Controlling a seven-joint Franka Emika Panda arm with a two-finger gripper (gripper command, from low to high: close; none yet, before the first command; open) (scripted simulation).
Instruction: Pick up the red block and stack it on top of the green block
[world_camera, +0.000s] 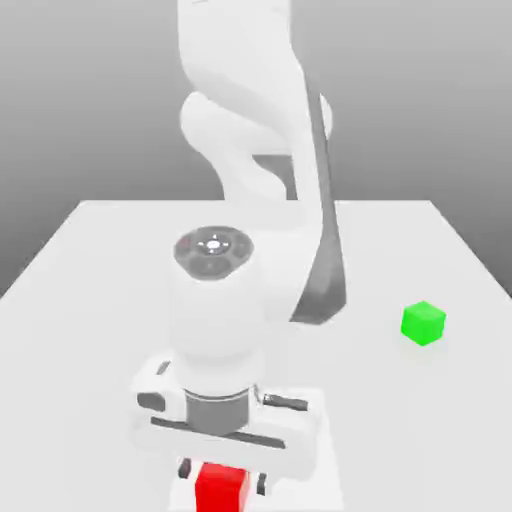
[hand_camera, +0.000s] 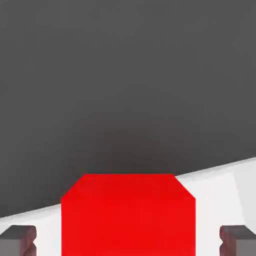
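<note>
The red block (world_camera: 220, 490) rests on the white table (world_camera: 90, 260) at its near edge in the exterior view. My gripper (world_camera: 222, 476) is lowered straight over it, one finger on each side. In the hand view the red block (hand_camera: 128, 215) sits between the two dark fingertips (hand_camera: 17, 241), and a strip of table shows between each fingertip and the block's sides, so the gripper (hand_camera: 128, 244) is open around it. The green block (world_camera: 423, 323) stands alone on the table toward the exterior view's right, well apart from the gripper.
The arm's white links (world_camera: 250, 120) rise from the table's far middle and arch forward over the hand. The table's near edge runs close behind the red block in the hand view.
</note>
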